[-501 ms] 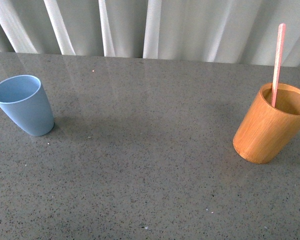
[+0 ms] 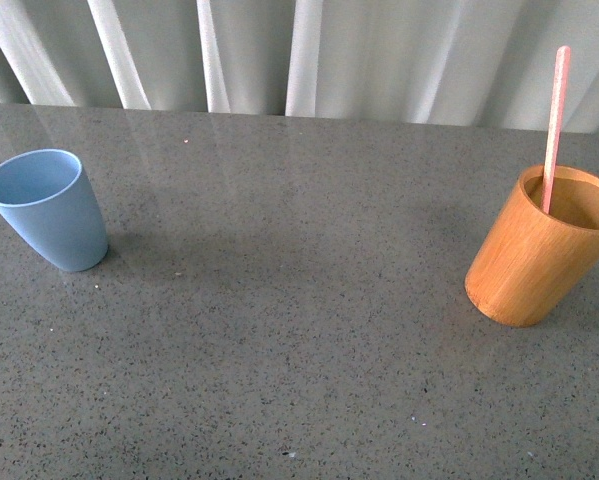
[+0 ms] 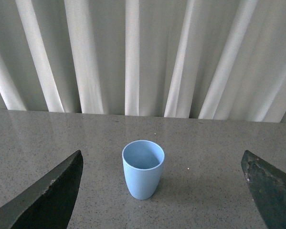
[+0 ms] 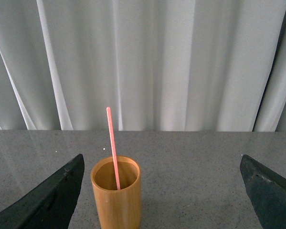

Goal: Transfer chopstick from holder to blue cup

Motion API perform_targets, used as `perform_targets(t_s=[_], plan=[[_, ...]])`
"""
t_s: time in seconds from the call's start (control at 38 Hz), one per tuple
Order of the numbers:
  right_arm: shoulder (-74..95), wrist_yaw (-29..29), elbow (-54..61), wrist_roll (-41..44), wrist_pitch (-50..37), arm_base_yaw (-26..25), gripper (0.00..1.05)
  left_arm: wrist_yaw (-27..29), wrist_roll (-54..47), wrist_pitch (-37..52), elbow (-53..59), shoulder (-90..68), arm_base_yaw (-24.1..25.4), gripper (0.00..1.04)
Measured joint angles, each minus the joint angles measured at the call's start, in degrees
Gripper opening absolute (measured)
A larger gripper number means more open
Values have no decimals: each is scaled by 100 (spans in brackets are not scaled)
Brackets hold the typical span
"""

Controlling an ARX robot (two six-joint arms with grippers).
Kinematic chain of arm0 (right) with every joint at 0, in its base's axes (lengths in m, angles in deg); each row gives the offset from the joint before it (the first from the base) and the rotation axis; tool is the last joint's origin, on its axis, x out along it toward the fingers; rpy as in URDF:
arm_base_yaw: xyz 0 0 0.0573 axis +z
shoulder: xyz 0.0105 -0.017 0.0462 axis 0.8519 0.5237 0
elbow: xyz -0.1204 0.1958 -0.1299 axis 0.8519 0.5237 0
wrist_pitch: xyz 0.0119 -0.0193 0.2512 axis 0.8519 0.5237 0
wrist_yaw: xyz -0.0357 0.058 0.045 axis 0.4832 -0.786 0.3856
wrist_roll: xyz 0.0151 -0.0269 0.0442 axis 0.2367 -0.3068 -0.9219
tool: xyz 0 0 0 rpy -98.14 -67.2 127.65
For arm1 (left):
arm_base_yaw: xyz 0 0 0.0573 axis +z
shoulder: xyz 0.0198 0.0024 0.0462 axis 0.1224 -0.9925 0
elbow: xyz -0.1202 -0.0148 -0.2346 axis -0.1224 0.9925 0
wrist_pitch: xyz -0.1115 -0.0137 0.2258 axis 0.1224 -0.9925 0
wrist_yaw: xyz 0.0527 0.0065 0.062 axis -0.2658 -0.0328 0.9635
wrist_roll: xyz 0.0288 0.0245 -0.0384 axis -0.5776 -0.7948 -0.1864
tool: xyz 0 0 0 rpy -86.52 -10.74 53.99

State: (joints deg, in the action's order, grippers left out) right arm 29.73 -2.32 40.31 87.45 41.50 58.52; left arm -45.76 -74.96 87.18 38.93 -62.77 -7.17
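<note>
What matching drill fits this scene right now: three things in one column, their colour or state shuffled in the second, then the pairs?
Things:
1 cup
2 chopstick
3 holder

Colour or state:
A pink, slim, standing nearly upright
B orange-brown, on the robot's right
C blue, empty, on the robot's left

Pairs: 1-C, 2-A, 3-B

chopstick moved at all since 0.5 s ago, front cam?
No. The pink chopstick leans in the bamboo holder exactly as before, its tip at the same spot against the curtain.
</note>
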Motion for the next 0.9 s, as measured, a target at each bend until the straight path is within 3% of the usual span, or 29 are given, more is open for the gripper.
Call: perform_targets(t_s=[0.9], plan=[[0, 0, 0, 0, 0, 0, 95, 0, 0, 0, -2, 0, 0, 98]])
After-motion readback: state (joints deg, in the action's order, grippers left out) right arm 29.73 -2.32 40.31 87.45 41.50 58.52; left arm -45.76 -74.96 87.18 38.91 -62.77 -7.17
